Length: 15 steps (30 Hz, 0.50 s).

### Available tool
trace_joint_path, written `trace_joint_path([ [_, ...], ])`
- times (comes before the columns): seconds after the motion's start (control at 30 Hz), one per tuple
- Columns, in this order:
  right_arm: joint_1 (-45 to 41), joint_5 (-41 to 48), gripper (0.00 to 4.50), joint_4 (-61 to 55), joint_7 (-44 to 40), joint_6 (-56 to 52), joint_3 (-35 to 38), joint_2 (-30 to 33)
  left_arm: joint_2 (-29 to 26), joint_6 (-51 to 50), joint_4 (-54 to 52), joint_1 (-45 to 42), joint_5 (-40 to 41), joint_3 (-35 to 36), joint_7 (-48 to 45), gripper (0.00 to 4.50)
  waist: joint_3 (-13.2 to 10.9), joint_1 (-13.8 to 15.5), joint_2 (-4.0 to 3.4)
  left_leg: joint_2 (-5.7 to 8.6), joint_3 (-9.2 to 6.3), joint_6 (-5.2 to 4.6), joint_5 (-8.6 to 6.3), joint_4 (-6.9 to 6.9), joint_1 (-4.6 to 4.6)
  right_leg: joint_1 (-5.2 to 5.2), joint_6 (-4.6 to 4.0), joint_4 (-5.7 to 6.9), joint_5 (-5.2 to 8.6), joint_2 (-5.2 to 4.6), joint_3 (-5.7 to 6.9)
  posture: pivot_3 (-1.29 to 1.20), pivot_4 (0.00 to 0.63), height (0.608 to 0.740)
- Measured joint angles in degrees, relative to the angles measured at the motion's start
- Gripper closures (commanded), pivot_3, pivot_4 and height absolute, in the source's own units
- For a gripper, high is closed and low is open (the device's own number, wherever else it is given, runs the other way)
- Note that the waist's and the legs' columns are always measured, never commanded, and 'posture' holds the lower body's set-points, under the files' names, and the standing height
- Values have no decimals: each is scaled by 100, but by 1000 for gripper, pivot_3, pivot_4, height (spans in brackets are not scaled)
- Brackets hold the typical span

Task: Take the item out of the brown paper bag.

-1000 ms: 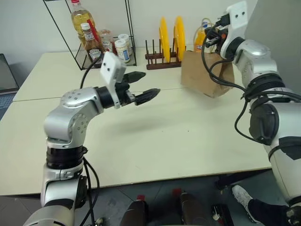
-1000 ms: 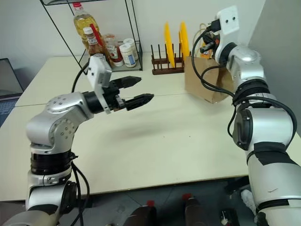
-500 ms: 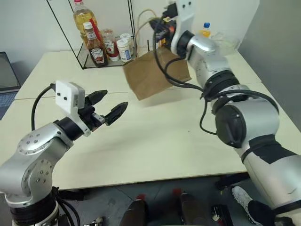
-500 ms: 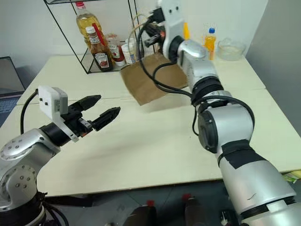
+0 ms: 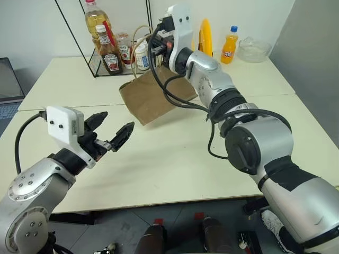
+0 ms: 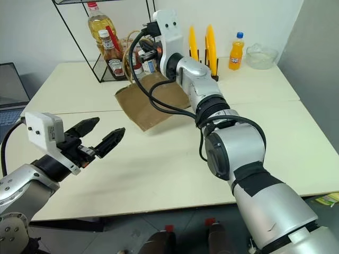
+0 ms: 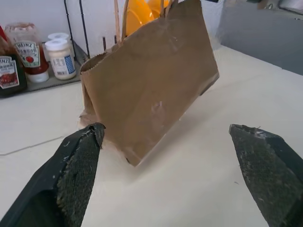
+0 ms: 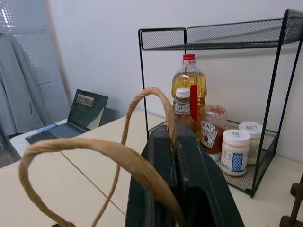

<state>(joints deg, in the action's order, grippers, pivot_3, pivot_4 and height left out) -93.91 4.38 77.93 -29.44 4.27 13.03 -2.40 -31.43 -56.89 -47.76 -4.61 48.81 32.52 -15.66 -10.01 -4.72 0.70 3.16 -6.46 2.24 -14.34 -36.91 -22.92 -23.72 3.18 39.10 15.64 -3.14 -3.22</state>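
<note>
the brown paper bag (image 5: 153, 95) hangs tilted over the table (image 5: 212, 159), one lower corner down near the tabletop, its cord handles (image 8: 137, 142) pinched in the right gripper (image 8: 177, 156), whose fingers are clamped together. i cannot tell where the item is. the left gripper (image 5: 110, 131) hovers near the bag, apart from it, fingers spread wide and grasping nothing. behind stand a wire rack (image 6: 100, 58) of sauce bottles, yellow plates (image 6: 204, 39) and an orange drink bottle (image 5: 229, 47)

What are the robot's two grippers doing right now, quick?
Left gripper: open, holding nothing.
Right gripper: shut on a looped cord handle of the tan brown paper bag, which hangs tilted.
</note>
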Motion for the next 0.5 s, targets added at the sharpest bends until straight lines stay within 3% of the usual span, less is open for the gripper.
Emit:
trace_joint_path([
  [0.5,463,-443,4460,-1,141,-344,-521,207,-323,377,196,-57,159,-121,163,0,1,-7,1,-2,4,0,0,1,1,-1,0,-1,0,4,-2,0,150,740],
])
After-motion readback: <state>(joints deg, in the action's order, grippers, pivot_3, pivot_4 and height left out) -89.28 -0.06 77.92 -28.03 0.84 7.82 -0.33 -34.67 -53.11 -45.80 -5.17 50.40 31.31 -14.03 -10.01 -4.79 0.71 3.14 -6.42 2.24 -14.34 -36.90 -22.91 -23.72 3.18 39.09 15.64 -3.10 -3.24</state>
